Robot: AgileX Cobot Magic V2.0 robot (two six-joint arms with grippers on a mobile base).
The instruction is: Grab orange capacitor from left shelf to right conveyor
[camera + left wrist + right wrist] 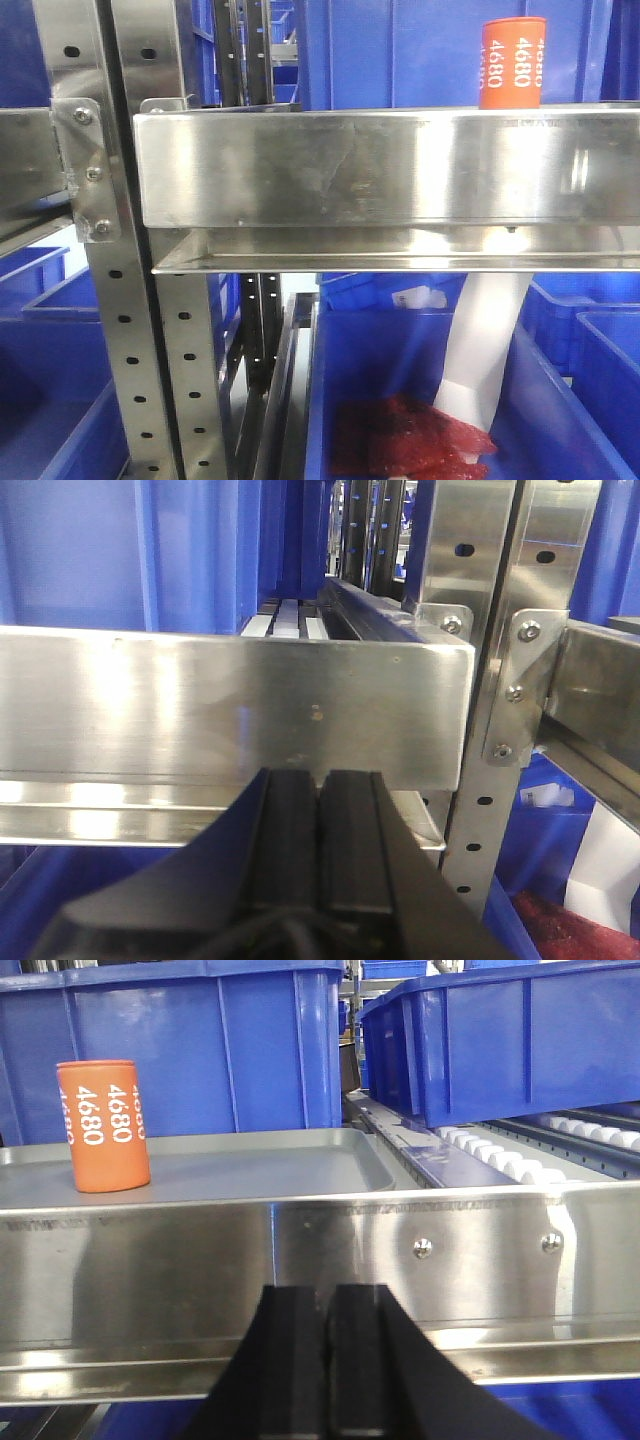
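Front view: facing the left shelf [350,165], a shiny steel rack with a broad reflective front rail across most of the frame. On the left, a perforated post [130,330] carrying a bolted bracket [85,170]. At upper right, upright behind the rail, the orange capacitor [512,62], only its upper part visible, white "4680" printed down its side. Behind and below, blue bins [400,360]. Inside the lower bin, red crumpled material [400,445] and a white sheet [487,340] rising toward the shelf.

Left wrist view: the left gripper [320,780] low in the frame, in front of the shelf's front rail, two black fingers pressed together with nothing between them. To the right, perforated uprights and a three-bolt bracket.

Right wrist view: the right gripper [325,1295] low in front of the rail, black fingers closed to a thin slit, holding nothing. Beyond the rail, up and to the left, the orange capacitor [102,1125] upright on a shallow silver tray [260,1165], well apart from the gripper. Blue bins behind, and a row of white rollers [520,1160] to the right.
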